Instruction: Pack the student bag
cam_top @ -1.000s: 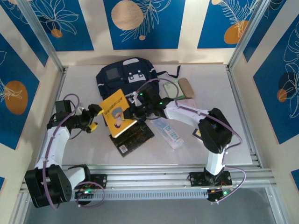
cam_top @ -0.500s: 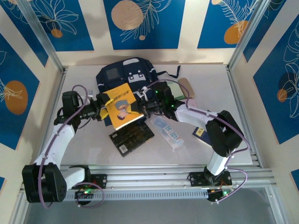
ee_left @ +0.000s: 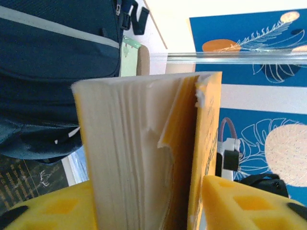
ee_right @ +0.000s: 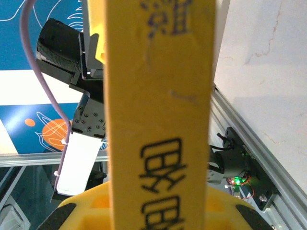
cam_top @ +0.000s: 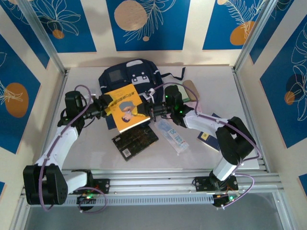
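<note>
The student bag, navy with pale patches, lies at the back of the table; its dark fabric and thin light stripe also rise behind the book. A yellow book hangs just in front of it, held by my right gripper only. My left gripper has its yellow fingers on either side of the book's page edge, gripper still closing round it. My right gripper is shut on the opposite edge, where the spine with black characters stands between its jaws.
A black book lies flat under the yellow one. A clear packet with blue print is to its right, then a dark blue booklet. A tan case and a green item sit at the back right.
The right gripper carried the yellow book up and back toward the bag. The left arm swung in from the left and its jaws are still closing round the book's free edge.
</note>
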